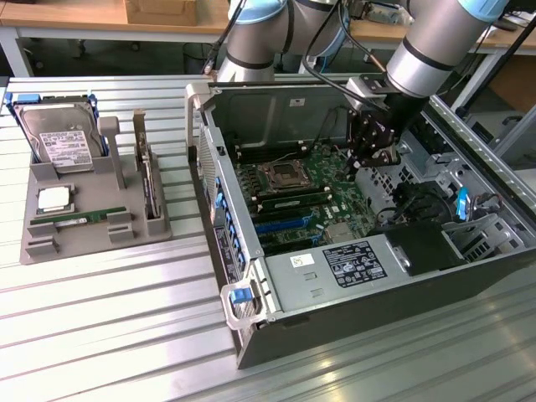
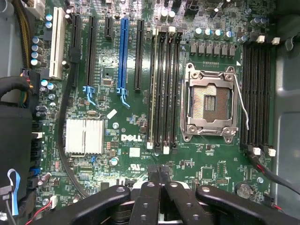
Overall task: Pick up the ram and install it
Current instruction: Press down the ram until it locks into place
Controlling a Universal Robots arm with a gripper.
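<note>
White "DELL" lettering sits on the green motherboard (image 2: 140, 126) in the wrist view, just beside a finned silver heatsink (image 2: 84, 136) and under the rows of long black memory slots (image 2: 164, 89). A square metal-framed processor socket (image 2: 209, 103) lies open next to them, its gold contact grid bare. One blue expansion slot (image 2: 123, 54) stands among black ones and a white one. The gripper (image 2: 157, 176), black and matte with jointed links, is clenched with nothing between its fingers, poised over the board's edge.

In the exterior view the gripper (image 1: 374, 157) hangs inside the open dark metal computer case (image 1: 251, 276), upper right of centre. A white-and-black label on the silver power supply (image 1: 356, 264) is too small to read. The ram (image 1: 79, 219), a thin green stick with a white sticker, lies in a grey moulded tray (image 1: 38, 247) at the left of the frame, well apart from the case, below a hard drive (image 1: 59, 138) with a printed label
</note>
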